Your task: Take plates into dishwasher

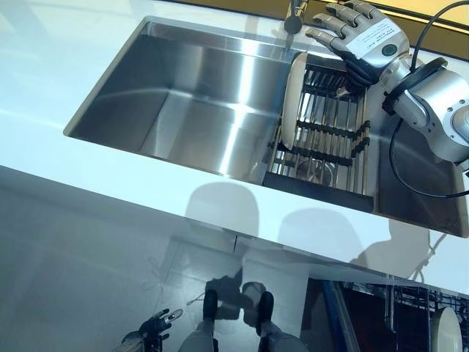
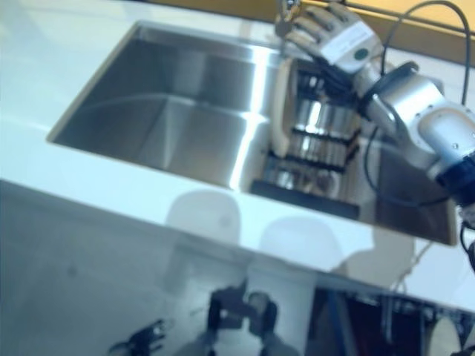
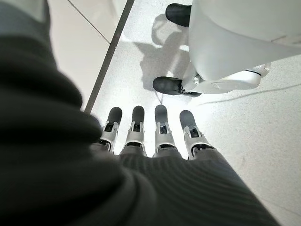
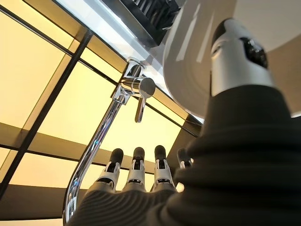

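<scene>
A white plate stands on edge at the left end of a black wire dish rack in the right part of the sink. My right hand hovers open just above and behind the plate's top edge, fingers spread toward the faucet. In the right wrist view the plate shows close behind the thumb, and the fingers are straight; I cannot tell if the thumb touches the plate. My left hand hangs low near the floor, its fingers straight and holding nothing.
The steel sink basin lies to the left of the rack. A chrome faucet rises behind the rack. A white counter runs along the front. Below at the right, an open dishwasher rack holds a white plate.
</scene>
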Robot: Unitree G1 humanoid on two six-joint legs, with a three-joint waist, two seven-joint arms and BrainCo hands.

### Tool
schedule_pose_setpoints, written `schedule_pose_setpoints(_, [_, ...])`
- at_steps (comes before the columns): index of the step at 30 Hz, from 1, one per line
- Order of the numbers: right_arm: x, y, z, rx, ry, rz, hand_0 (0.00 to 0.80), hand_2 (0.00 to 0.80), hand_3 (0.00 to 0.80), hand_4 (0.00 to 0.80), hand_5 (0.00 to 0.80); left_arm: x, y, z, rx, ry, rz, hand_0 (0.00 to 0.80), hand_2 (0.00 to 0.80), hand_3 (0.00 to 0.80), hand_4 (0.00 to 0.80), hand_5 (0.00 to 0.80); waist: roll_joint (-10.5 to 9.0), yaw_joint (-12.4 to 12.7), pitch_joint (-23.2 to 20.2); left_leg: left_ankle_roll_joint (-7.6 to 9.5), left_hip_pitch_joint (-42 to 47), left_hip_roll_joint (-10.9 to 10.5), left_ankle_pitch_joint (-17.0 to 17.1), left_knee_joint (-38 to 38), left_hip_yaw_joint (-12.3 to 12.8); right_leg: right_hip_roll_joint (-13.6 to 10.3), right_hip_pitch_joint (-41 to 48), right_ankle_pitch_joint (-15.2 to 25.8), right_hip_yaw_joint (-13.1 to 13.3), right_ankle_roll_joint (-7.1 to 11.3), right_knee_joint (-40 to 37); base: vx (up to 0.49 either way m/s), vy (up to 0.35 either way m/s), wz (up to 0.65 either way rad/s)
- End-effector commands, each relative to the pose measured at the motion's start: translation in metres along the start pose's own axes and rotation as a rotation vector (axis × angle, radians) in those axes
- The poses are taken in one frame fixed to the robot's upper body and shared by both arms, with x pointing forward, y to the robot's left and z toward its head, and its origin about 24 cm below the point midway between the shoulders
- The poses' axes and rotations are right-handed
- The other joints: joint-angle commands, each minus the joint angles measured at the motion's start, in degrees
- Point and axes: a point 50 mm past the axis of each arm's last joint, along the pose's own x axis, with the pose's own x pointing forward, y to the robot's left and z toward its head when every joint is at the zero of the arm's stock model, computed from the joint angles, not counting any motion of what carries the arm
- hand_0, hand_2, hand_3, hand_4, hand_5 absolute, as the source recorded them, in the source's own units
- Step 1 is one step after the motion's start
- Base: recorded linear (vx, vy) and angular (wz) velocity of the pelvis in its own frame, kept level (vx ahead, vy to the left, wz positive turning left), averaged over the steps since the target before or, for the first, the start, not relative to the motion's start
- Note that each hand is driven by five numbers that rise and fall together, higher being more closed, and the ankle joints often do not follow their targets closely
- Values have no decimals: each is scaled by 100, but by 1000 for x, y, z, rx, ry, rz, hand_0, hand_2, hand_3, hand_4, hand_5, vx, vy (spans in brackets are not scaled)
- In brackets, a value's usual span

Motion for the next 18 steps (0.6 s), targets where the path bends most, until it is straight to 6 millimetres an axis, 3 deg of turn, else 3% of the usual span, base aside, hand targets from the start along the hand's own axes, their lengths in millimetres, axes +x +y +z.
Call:
schedule_pose_setpoints(1, [13,-40,-6,-107,11,-109,0,0,0,0,0,-6,21,0,0,11,65,0,0,0,0,0,-108,43,-19,85,-149,-85,-13,-22,224,16,96,-270,192,334,-7,7,26,9])
schedule_pose_setpoints(10, [15,-45,0,-126,-18,-94,0,0,0,0,0,-8,21,-8,-23,3,44,0,0,0,0,0,-115,104,26,90,-174,-98,-5,-22,183,-10,89,-268,131,335,-7,10,16,5])
schedule_pose_setpoints(18, [9,-32,-4,-145,-16,-45,0,0,0,0,0,-8,20,-5,-10,-15,22,0,0,0,0,0,-142,115,116,108,-196,-103,-18,-22,174,-15,56,-246,127,347,-7,0,0,0])
